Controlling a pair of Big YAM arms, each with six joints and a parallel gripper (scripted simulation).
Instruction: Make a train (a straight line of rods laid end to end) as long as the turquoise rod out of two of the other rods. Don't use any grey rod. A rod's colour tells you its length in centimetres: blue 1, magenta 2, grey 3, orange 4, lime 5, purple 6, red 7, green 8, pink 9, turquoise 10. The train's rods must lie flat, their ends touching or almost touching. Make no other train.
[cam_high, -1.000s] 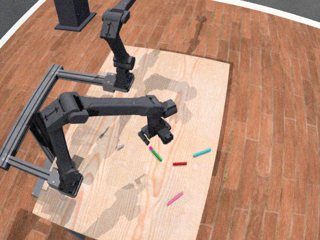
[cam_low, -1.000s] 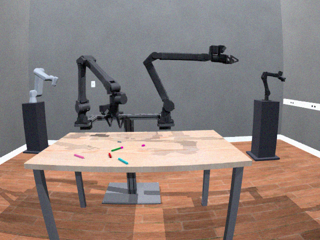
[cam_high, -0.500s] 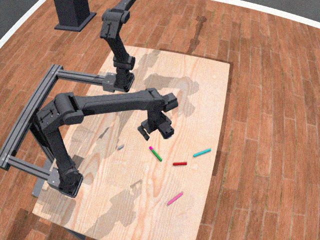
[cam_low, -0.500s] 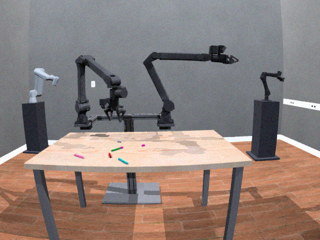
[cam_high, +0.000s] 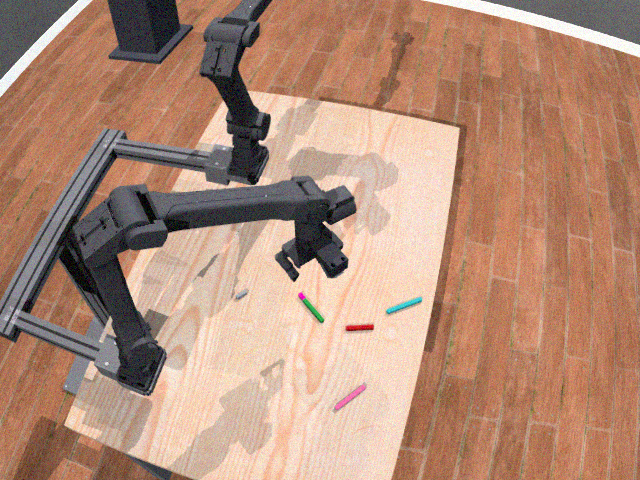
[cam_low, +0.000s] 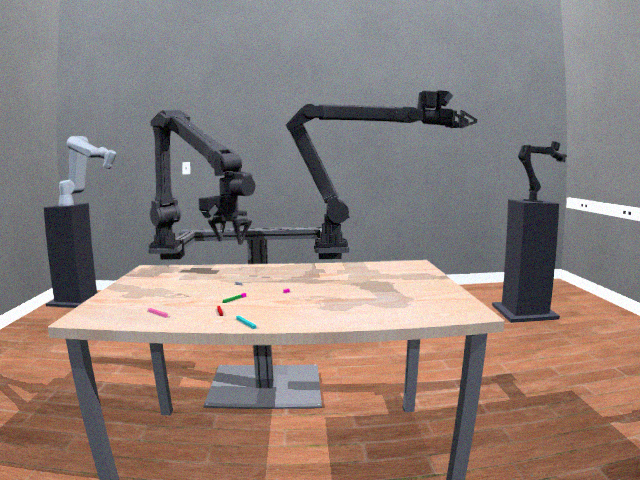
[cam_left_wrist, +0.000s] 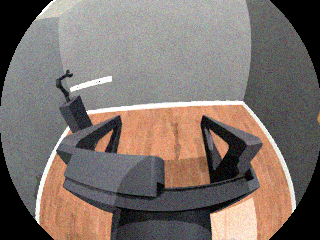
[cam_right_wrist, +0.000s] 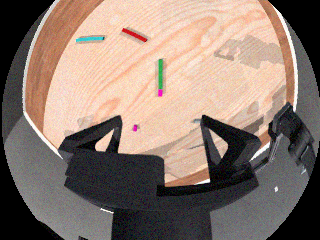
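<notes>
Four grey legs hold the wooden table (cam_high: 413, 206) (cam_low: 289, 335) (cam_right_wrist: 235, 75) before grey walls (cam_low: 361, 62) (cam_left_wrist: 155, 55).

Top: high, oblique | exterior: table front, farther | left wrist: floor, wall | right wrist, top: share tabletop

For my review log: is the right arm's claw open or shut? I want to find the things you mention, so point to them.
Open: the right claw (cam_low: 230, 240) (cam_right_wrist: 161, 119) has its two fingers spread wide, with nothing between them.
</notes>
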